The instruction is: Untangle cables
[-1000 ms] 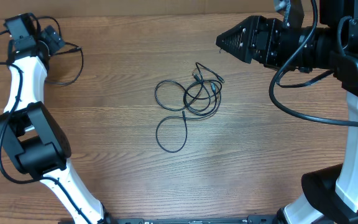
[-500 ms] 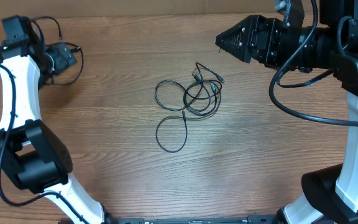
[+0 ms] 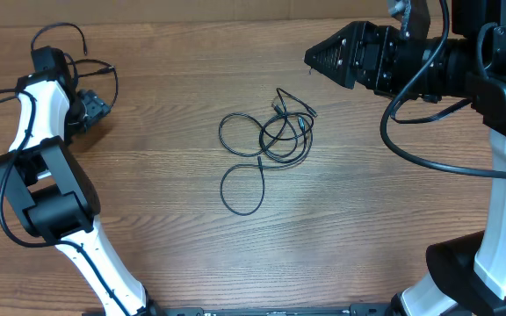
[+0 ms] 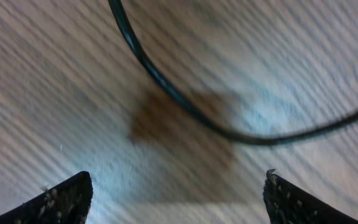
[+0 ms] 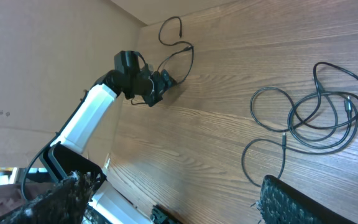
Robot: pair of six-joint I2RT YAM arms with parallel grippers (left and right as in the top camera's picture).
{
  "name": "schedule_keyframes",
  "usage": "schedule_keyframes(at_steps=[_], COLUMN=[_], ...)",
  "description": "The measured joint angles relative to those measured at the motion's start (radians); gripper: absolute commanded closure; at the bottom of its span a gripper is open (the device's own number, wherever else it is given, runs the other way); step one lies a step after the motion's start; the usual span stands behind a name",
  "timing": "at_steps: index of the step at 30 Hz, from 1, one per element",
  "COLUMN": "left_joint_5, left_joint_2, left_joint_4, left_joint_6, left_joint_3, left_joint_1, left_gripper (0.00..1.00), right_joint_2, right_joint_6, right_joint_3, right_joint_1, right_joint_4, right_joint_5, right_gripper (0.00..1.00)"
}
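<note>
Several thin black cables [image 3: 275, 140] lie in one loose tangle near the middle of the wooden table [image 3: 148, 228]. Their overlapping loops are bunched on the right, a wider loop sits beside them on the left, and a single loop trails toward the near edge. Metal-tipped ends poke out at the far side of the bunch. Nothing lies on the cables or touches them, and bare wood surrounds them on every side.

The right gripper [image 3: 311, 59] hangs beyond the tangle toward the far right, well apart from it, its tip pointing left. Its wrist view shows both fingers spread wide, with nothing between them and the cables lying in plain sight. The left gripper [image 3: 90, 107] is at the far left of the table, close over the wood. Its fingers are spread too and hold nothing. A loose thin black cable [image 4: 166, 93] curves across the wood ahead of them, blurred.

Compared with a second ago, the tangle has not shifted and the right arm has not moved. The left arm has swung, bringing its gripper from the far left corner nearer to the near edge.
</note>
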Motion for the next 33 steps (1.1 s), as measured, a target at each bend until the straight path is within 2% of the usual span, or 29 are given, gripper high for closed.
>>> schedule_keyframes(at_steps=[3,5,7,9,12,13,14,19,22,27,30,31,32,33], left_joint_5=[-0.001,0.000,0.003,0.009,0.013,0.014,0.016,0.047,0.149,0.346,0.389,0.390,0.379,0.362], left_joint_2=[0.012,0.027,0.046,0.072,0.079,0.083,0.087,0.091,0.097,0.104,0.104,0.104,0.104,0.104], left_joint_4=[0.043,0.079,0.117,0.164,0.219,0.232,0.247,0.287,0.285,0.357,0.412,0.414,0.415,0.413], left_joint_6=[-0.011,-0.017,-0.021,-0.026,-0.031,-0.032,-0.030,-0.007,-0.010,-0.107,-0.140,-0.142,-0.140,-0.136], left_joint_3=[0.000,0.000,0.000,0.000,0.000,0.000,0.000,0.008,0.063,0.195,0.240,0.245,0.246,0.246], left_joint_1=[0.010,0.016,0.020,0.023,0.023,0.023,0.023,0.024,0.024,0.024,0.023,0.022,0.023,0.023], left_gripper=[0.13,0.20,0.30,0.46,0.85,0.93,0.96,0.96,0.96,0.96,0.94,0.87,0.64,0.20], right_joint_2=[0.000,0.000,0.000,0.000,0.000,0.000,0.000,0.000,0.000,0.000,0.000,0.000,0.000,0.000], right_joint_6=[0.000,0.000,0.000,0.000,0.000,0.000,0.000,0.000,0.000,0.000,0.000,0.000,0.000,0.000], right_joint_3=[0.000,0.000,0.000,0.000,0.000,0.000,0.000,0.000,0.000,0.000,0.000,0.000,0.000,0.000], right_joint_1=[0.000,0.000,0.000,0.000,0.000,0.000,0.000,0.000,0.000,0.000,0.000,0.000,0.000,0.000], right_joint_4=[0.000,0.000,-0.001,0.000,0.000,0.000,0.000,0.000,0.000,0.000,0.000,0.000,0.000,0.000], right_joint_5=[0.000,0.000,0.000,0.000,0.000,0.000,0.000,0.000,0.000,0.000,-0.001,-0.001,-0.001,-0.001], right_gripper=[0.14,0.14,0.14,0.14,0.14,0.14,0.14,0.14,0.15,0.15,0.16,0.16,0.16,0.16])
